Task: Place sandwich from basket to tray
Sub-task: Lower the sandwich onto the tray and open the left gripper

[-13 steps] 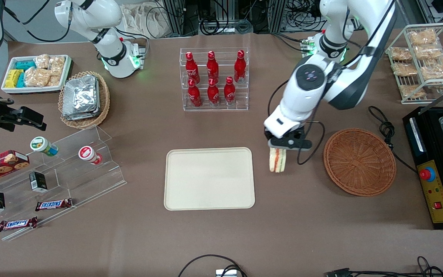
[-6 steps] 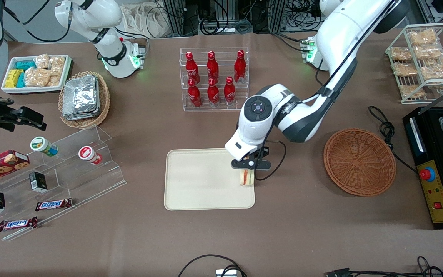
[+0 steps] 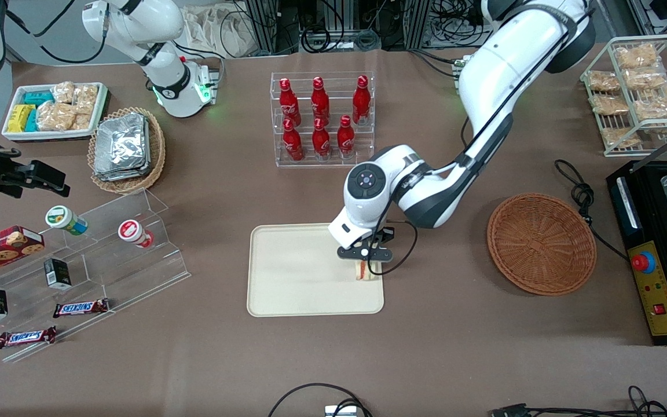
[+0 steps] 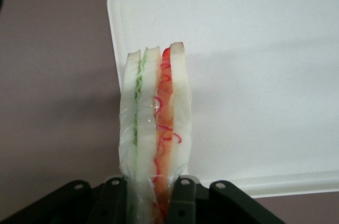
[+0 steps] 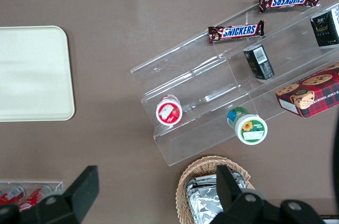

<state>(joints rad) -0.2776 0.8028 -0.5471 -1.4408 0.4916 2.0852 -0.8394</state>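
The sandwich is hanging on edge, pinched between the fingers of the end effector, over the tray close to the tray's edge that faces the basket, which is sitting empty toward the working arm's end of the bench. Carrying the wedge farther inward before lowering looks wise, then releasing only once its bottom edge is touching, since standing on edge it may topple.
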